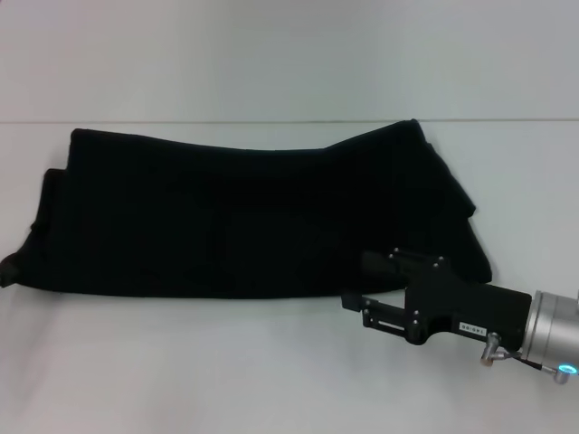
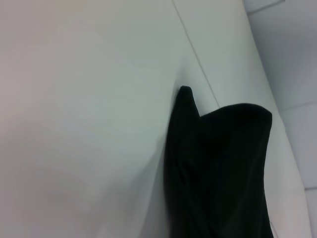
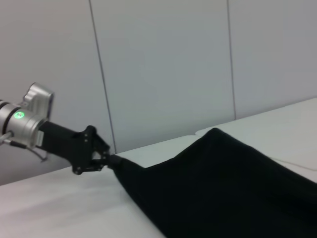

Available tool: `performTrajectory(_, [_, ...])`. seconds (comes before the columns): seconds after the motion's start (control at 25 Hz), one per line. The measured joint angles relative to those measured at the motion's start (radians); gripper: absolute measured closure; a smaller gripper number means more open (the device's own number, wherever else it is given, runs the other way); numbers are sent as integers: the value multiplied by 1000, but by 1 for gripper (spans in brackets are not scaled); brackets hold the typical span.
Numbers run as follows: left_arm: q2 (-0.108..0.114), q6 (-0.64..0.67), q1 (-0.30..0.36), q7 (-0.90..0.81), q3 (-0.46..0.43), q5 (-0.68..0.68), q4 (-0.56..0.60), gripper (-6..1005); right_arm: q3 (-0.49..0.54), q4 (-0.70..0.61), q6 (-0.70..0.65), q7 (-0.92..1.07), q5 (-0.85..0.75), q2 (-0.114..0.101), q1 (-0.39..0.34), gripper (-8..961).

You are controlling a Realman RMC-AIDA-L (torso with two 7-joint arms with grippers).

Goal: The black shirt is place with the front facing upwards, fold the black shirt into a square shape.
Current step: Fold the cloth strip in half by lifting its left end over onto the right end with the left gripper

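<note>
The black shirt lies as a long folded band across the white table; no lettering shows. My right gripper is at the shirt's near hem toward its right end. Its fingers are apart, one over the cloth and one just off the hem. My left gripper is outside the head view. In the right wrist view the left gripper shows far off, pinched on a corner of the black shirt. In the left wrist view, one end of the black shirt shows with a pointed corner.
A seam line crosses the table just behind the shirt. Bare white table lies in front of the shirt and to its left. A panelled wall stands behind the table.
</note>
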Motion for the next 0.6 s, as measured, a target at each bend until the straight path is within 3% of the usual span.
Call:
performTrajectory(0.36, [6,27,40,3,-90,0,22,971,33,1,5,0,29,-3,-24,269])
performTrajectory(0.6, [11,117,-8,3,-103,-65,18,971,39,2,40,22,29,-3,-39,270])
